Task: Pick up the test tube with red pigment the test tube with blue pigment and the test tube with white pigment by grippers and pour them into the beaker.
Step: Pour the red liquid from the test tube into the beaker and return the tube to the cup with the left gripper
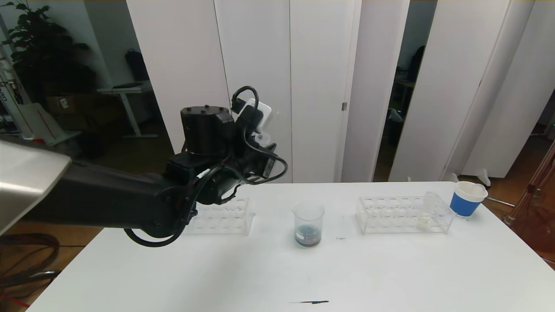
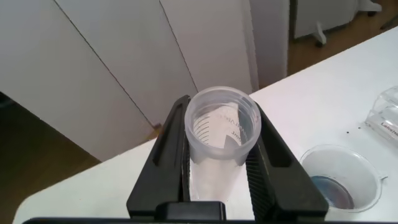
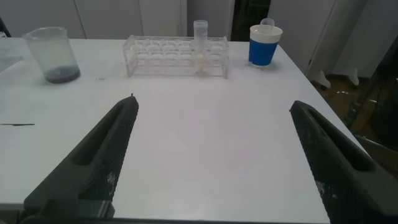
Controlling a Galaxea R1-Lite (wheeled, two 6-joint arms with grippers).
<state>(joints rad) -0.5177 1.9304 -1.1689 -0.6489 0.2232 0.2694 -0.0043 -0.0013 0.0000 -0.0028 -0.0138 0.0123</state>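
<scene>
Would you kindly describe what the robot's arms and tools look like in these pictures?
The left arm is matte black past a silver-grey shell near the shoulder. Black cables loop around its wrist, one carrying a small white tag, beside a white box. The left tool has two flat black fingers with ridged edges. The right tool shows two long, tapering fingers, dark grey to black with a grainy surface.

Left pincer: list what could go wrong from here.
1. The left pincer is shut on a clear tube, raised near the left rack. If the grip is light, the smooth tube could slip.
2. The beaker already holds dark liquid and stands close by; a low swing of the arm could knock it over.
3. The white tube stands alone at the end of the right rack, beside the cup; the open right pincer could bump either.
</scene>
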